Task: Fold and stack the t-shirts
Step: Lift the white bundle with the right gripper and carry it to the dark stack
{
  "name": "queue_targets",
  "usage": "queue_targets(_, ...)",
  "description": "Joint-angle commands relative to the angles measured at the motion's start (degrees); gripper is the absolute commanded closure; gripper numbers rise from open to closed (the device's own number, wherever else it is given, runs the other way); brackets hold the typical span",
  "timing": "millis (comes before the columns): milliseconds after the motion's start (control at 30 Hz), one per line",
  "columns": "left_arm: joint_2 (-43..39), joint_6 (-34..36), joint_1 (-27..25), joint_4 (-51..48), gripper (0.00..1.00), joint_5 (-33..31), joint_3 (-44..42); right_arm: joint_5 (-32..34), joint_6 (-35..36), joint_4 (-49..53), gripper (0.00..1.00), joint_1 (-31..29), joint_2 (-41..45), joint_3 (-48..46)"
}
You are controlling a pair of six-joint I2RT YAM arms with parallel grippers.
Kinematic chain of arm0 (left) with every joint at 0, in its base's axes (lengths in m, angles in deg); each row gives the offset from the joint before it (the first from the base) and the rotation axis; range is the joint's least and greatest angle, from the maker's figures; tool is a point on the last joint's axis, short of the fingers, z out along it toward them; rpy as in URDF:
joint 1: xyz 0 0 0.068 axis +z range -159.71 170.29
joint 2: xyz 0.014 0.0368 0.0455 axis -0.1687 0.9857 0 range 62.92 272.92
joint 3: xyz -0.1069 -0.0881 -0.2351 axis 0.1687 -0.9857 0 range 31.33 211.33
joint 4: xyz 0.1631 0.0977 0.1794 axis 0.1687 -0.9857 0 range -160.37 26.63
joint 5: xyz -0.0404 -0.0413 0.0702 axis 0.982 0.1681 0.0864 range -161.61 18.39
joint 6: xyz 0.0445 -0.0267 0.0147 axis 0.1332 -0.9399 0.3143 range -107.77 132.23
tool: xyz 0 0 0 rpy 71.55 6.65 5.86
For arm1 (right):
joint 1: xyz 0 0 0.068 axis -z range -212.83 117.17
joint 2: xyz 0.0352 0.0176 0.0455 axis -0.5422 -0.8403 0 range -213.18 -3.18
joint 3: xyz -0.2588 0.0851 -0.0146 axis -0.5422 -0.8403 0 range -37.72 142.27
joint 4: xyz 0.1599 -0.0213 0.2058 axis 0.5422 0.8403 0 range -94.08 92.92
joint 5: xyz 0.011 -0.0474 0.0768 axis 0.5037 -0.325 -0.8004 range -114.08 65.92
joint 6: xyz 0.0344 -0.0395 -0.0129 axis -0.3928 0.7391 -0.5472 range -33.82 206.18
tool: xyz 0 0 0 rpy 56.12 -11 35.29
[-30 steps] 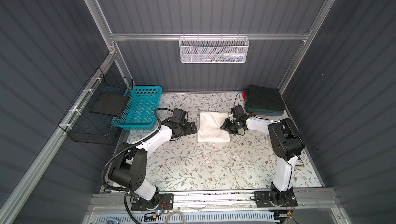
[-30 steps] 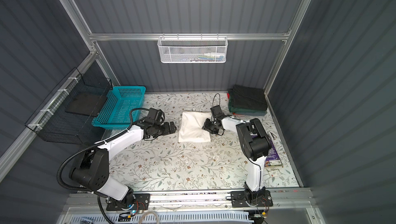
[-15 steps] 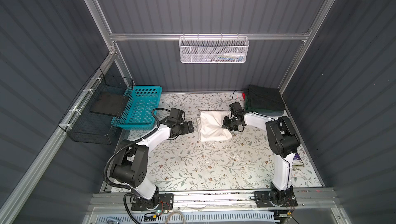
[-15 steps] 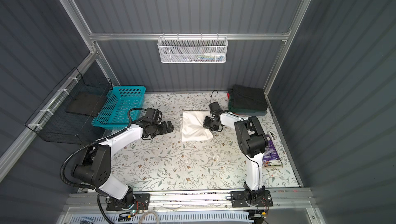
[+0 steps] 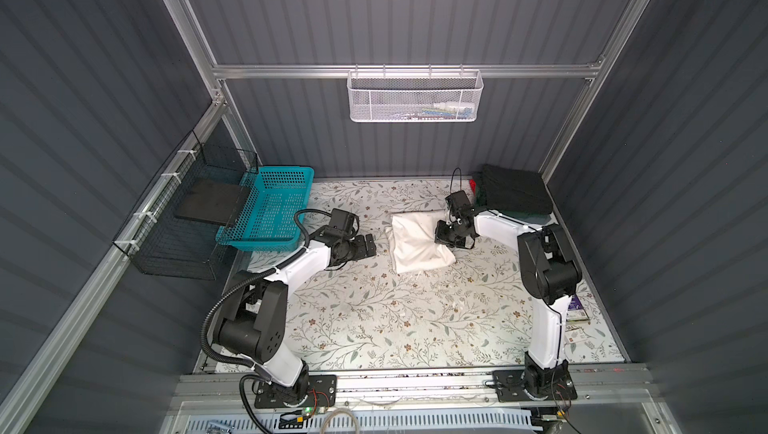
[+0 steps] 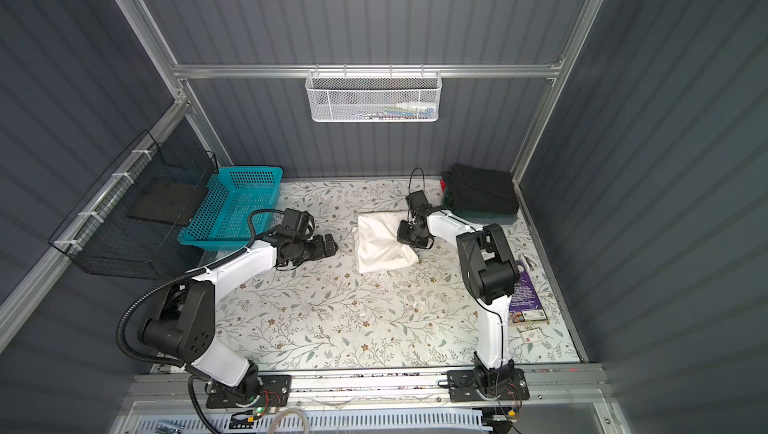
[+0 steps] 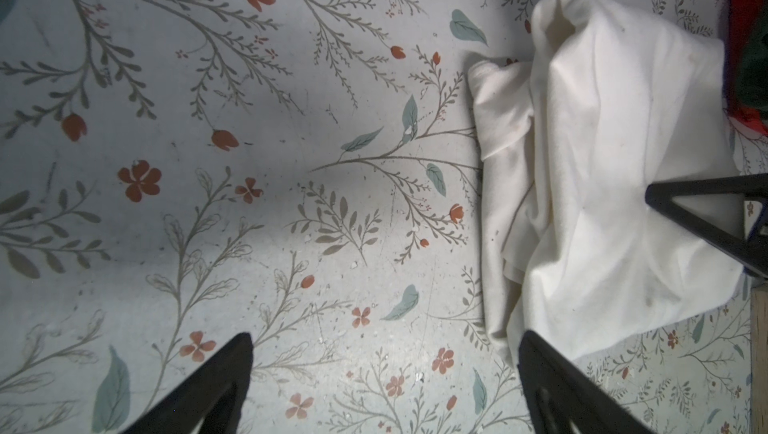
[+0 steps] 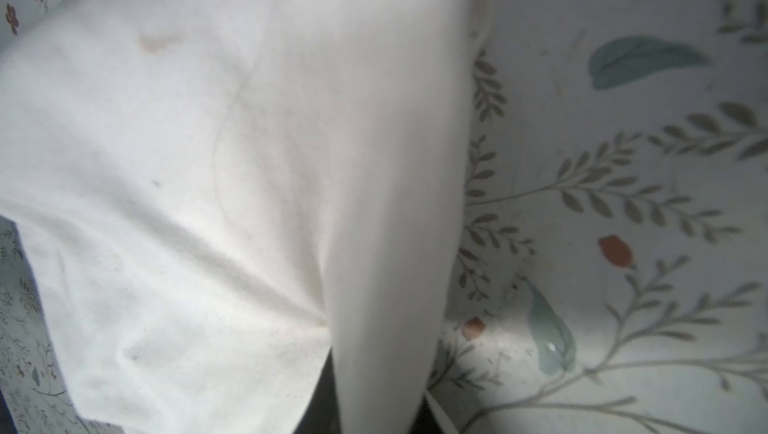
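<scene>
An off-white t-shirt lies folded and rumpled on the floral table, toward the back. My right gripper is shut on its right edge. In the right wrist view a fold of the off-white t-shirt runs down between the jaws and hides the fingertips. My left gripper stands open just left of the shirt, holding nothing. A stack of folded t-shirts, black on top, sits in the back right corner, with red and dark green showing beneath.
A teal basket and a black wire rack stand at the back left. A white mesh basket hangs on the rear rail. A purple booklet and small cards lie near the right arm's base.
My right jaws have closed onto the off-white shirt's right edge, and the cloth there has bunched up. The left arm has hardly moved and stays open.
</scene>
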Motion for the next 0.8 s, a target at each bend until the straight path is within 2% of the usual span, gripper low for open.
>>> queue_targets(0, -0.25, 0.87, 0.46, -0.59, 0.00, 0.88, -0.27, 2.97, 4.59, 3.61, 1.00, 0.94, -0.83, 4.35)
queue_targets(200, -0.16, 1.24, 0.50, -0.98, 0.00, 0.87, -0.16, 10.18, 13.80, 12.34, 1.00, 1.26, -2.27, 14.28)
queue_targets(400, 0.18, 1.29, 0.53, -0.92, 0.00, 0.87, 0.00, 14.27, 19.48, 15.34, 1.00, 2.92, -3.28, 20.73)
queue_targets(567, 1.30, 1.12, 0.60, -0.72, 0.00, 0.95, 0.31, 24.34, 25.67, 20.28, 1.00, 3.38, -6.92, 29.06)
queue_targets(767, 3.22, 0.88, 0.55, -0.84, 0.00, 1.65, 2.10, 24.15, 27.18, 18.69, 1.00, 5.96, -7.27, 32.99)
